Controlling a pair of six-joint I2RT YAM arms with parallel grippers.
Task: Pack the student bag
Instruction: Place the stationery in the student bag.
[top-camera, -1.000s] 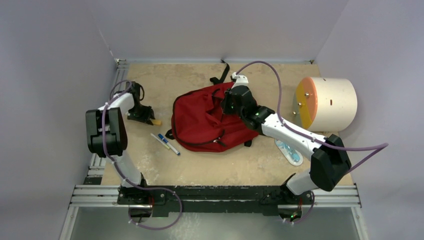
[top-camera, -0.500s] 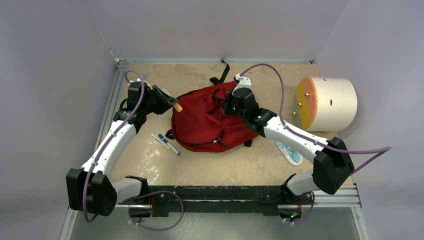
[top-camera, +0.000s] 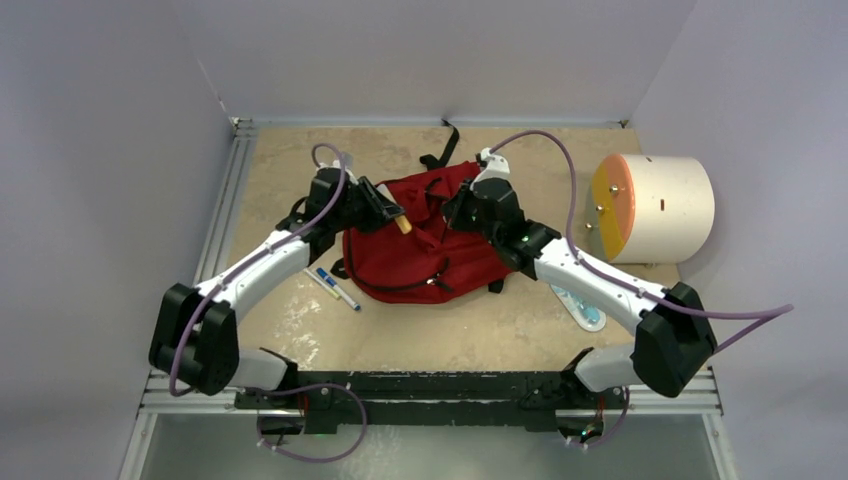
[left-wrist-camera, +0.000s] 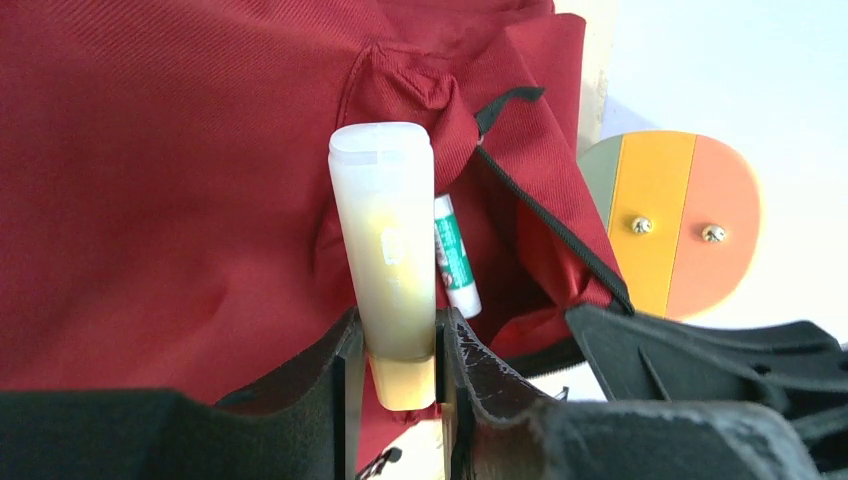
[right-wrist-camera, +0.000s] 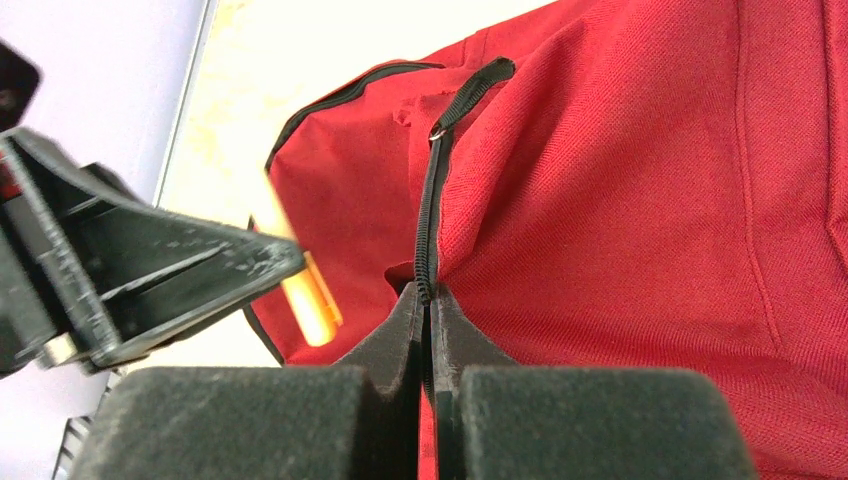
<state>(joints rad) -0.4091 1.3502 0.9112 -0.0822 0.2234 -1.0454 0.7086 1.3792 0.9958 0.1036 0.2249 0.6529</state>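
Top external view shows the student bag (top-camera: 415, 245) lying flat on the table (top-camera: 450, 330), about in the middle, with its black straps toward the far wall. Both arms reach over it from the two sides. The left claw (top-camera: 395, 215) is above the upper left part of the bag and is clamped on a pale yellow tube (top-camera: 403, 224).

In the left wrist view this tube (left-wrist-camera: 385, 230) stands between the two fingers, which press it on both sides near its lower end, and its white cap points up in the picture, past the open mouth of the bag (left-wrist-camera: 180, 180). A small white and green tube (left-wrist-camera: 457, 260) lies inside this opening, just beside the yellow one.

The right claw (top-camera: 455, 215) is at the upper right part of the bag. In the right wrist view its fingers are closed together on the black zipper edge (right-wrist-camera: 432, 210) and pinch the red fabric there.

A blue marker (top-camera: 337, 287) and a white pen (top-camera: 320, 281) lie on the table, left of the bag. The cream cylinder (top-camera: 655, 208) with the orange-yellow face stands well apart at the right.
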